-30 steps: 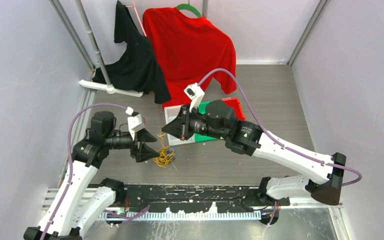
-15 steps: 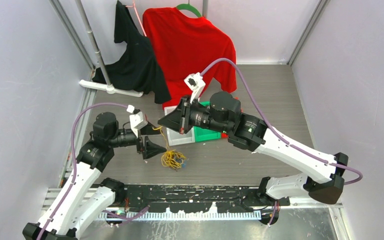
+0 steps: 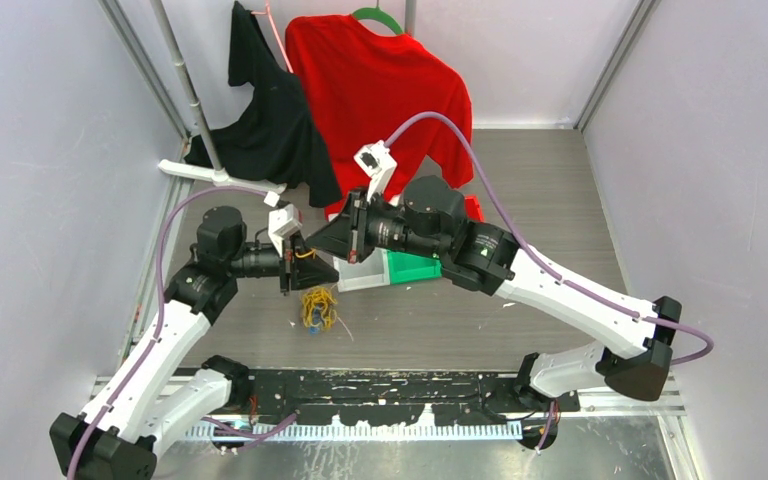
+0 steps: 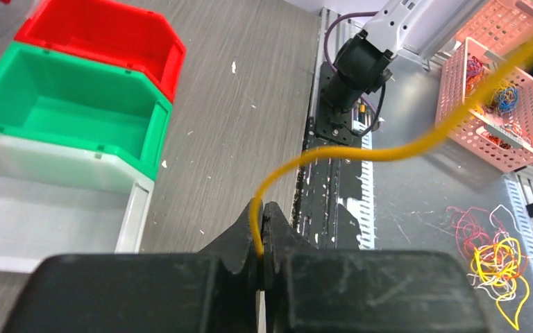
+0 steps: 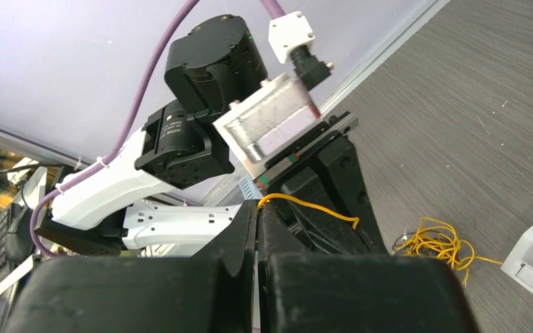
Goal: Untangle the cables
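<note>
Gripping 1 orange-yellow cable [image 4: 361,149], left gripper [image 4: 260,208] and right gripper [image 5: 258,205] are both closed.

Hanging at far end: red shirt [image 3: 380,90], black garment [image 3: 265,125] beside it. On table [image 3: 560,200], in touching row: red bin [image 4: 97,31], green bin [image 4: 62,104], white bin [image 4: 41,208]. Past near edge: pink basket [image 4: 458,69].

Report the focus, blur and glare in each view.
Top external view: evenly lit and sharp, the cable pile small but crisp. Left wrist view: the left tool is dark and soft, and the yellow cable it pinches blurs towards the upper right corner. Right wrist view: the right tool is near-black, and the metal plate ahead is smeared and glary.
</note>
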Robot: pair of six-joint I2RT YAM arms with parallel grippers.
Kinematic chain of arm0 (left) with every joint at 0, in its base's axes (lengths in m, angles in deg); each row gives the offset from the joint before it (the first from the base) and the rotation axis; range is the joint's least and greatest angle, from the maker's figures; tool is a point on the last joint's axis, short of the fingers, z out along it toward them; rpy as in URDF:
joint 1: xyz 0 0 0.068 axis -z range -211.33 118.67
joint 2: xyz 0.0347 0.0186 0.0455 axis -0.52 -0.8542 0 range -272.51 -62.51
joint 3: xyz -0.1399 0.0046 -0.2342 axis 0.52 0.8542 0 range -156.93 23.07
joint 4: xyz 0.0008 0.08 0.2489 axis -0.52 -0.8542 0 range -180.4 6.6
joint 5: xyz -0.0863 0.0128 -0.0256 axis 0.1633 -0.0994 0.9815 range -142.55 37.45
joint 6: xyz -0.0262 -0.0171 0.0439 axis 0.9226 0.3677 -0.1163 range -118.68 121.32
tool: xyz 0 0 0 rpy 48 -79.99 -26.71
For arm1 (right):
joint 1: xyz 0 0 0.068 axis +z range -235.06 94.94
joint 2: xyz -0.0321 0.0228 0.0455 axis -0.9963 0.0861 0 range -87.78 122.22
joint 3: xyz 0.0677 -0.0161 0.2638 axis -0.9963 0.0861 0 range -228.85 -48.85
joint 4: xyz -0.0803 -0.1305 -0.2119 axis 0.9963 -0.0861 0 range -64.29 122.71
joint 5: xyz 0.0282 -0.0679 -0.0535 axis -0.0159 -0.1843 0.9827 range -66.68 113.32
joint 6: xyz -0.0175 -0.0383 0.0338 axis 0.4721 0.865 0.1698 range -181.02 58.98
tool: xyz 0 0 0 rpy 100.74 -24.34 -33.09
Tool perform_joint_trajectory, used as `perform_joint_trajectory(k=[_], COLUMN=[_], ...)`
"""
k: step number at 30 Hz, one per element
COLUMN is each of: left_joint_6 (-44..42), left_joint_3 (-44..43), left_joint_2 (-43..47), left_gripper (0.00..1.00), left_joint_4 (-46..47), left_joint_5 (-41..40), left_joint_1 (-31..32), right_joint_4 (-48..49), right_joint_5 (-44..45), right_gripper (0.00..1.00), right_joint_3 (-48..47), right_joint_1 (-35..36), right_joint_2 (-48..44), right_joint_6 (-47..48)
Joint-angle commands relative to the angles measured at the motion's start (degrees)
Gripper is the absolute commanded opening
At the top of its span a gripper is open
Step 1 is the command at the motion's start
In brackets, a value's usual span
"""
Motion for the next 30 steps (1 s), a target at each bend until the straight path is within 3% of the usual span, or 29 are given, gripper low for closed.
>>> perform_joint_trajectory(k=[1, 3, 4, 8, 11, 16, 18, 24, 30], left_joint_6=[2.09, 3.36, 3.33, -1.17, -4.0, -5.27, -5.25, -4.65, -4.3], left_joint_3=[-3.78, -4.54, -5.04, -8.38, -10.87, -14.46, -15.71, -18.96, -22.61], left_joint_2=[0.67, 0.59, 0.51, -0.05, -1.04, -2.05, -2.47, -3.62, -3.91], left_gripper=[0.0, 0.0, 0.0, 0.0, 0.0, 0.0, 0.0, 0.0, 0.0], left_joint_4=[0.86, 1.28, 1.04, -2.75, -6.36, -10.41, -11.7, -14.21, -17.0], left_joint_5=[3.92, 3.41, 3.0, 0.54, 0.39, 1.98, 2.28, 2.64, 2.73], left_joint_1=[-0.08, -0.12, -0.11, -0.11, -0.12, -0.12, -0.03, -0.03, -0.04], right_joint_4=[3.76, 3.48, 3.06, 3.05, 5.62, 18.83, 21.49, 28.18, 32.01], right_joint_5=[0.02, 0.4, 0.84, 2.66, 5.63, 6.36, 5.92, 2.57, -0.65], right_gripper=[0.01, 0.02, 0.07, 0.55, 0.73, 0.8, 0.83, 0.88, 0.77], right_joint_3=[-1.3, 0.24, 1.22, 7.27, 14.5, 31.69, 33.79, 30.63, 25.53], right_joint_1=[-0.88, -1.34, -1.46, -1.63, -1.64, -1.64, -1.64, -0.38, 1.3], right_joint_2=[-2.45, -3.2, -3.68, -7.29, -11.83, -18.79, -17.97, -8.46, 0.54], right_joint_6=[0.16, 0.67, 1.38, 4.95, 8.49, 14.49, 15.3, 17.58, 17.51])
